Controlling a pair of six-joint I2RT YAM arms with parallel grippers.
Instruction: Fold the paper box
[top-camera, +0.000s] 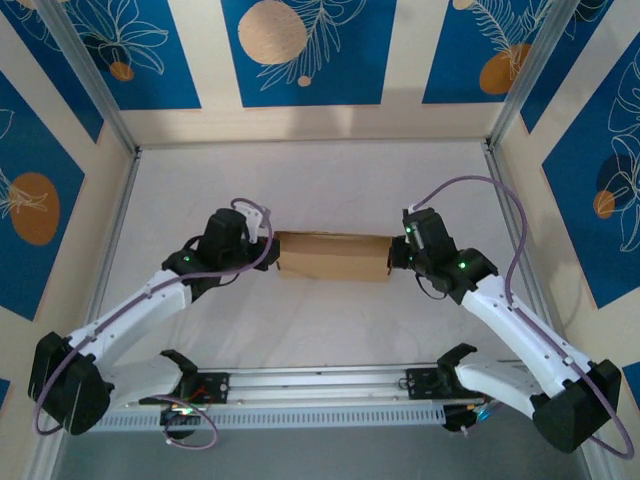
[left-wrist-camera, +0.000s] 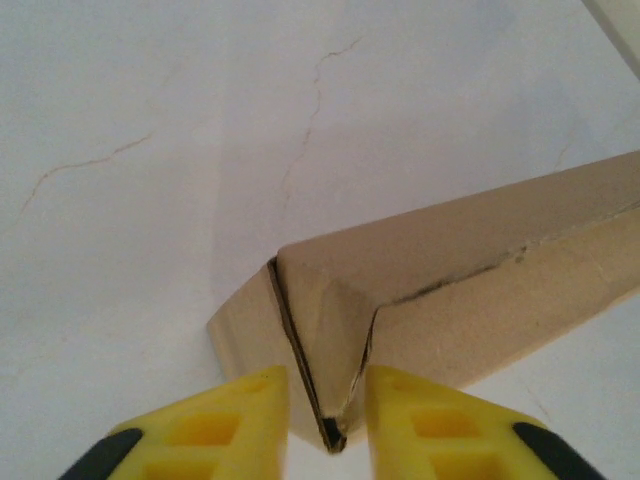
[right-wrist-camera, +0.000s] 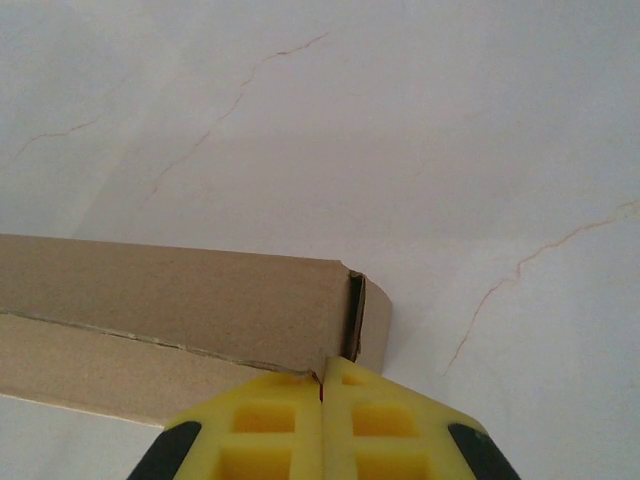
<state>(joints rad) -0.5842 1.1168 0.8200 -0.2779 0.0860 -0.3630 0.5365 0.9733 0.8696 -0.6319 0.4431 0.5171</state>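
Here was the plain brown cardboard mailer box (top-camera: 333, 256), folded long and shallow, held up above the middle of the white tabletop (top-camera: 330, 335). At its nine o'clock end the left gripper (left-wrist-camera: 327, 425) stood slightly parted, yellow fingers (left-wrist-camera: 230, 425) either side of a crumpled corner, clamping nothing. At three o'clock the right gripper (right-wrist-camera: 322, 390) was closed tight on the box's end, pinching the cardboard.

The plain brown cardboard paper box (top-camera: 333, 255) is held folded into a long, low rectangular form above the middle of the white table (top-camera: 330, 180), its length running left to right. A thin seam runs along one long side. Layered flap edges show at both ends, and the left corner is creased.
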